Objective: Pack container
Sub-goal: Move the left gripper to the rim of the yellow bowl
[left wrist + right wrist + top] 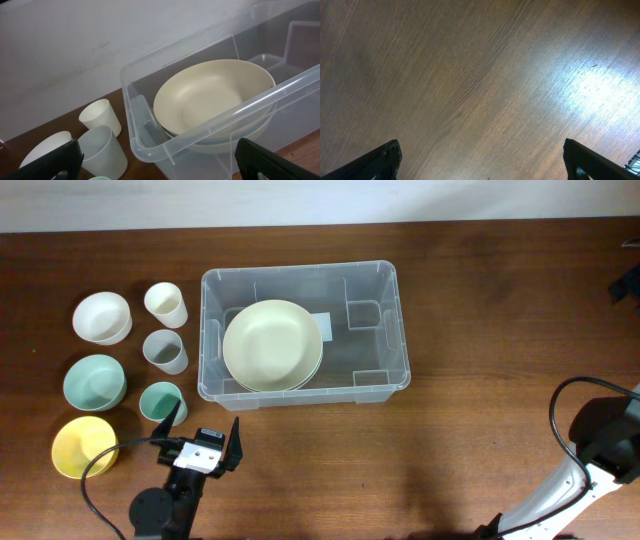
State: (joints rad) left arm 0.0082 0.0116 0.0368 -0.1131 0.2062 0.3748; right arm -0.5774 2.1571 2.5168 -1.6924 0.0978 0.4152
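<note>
Fingers (pixel 265 165) of the left gripper (pixel 205 430) stand spread with nothing between them, released and aimed toward 12 o'clock, where the container (pixel 365 345) fills its wrist view. That clear bin sits near the centre of the table (pixel 480 270). A cream bowl (pixel 272 345) lies in its 9 o'clock half, apparently nested on another beneath, which leaves the 3 o'clock half bare for more.

At 9 o'clock of the bin wait the loose pieces: white bowl (pixel 102 317), teal bowl (pixel 95 382) and yellow bowl (pixel 84 447) in one column, then cream cup (pixel 165 304), grey cup (pixel 165 351) and teal cup (pixel 162 402) nearer the bin. The left gripper hovers just at 5 o'clock of the teal cup — likely the next pick, being closest. The right gripper (pixel 480 162), at 4 o'clock of the bin and well apart, gapes empty over bare wood — probably parked, since every loose item lies on the left arm's side.
</note>
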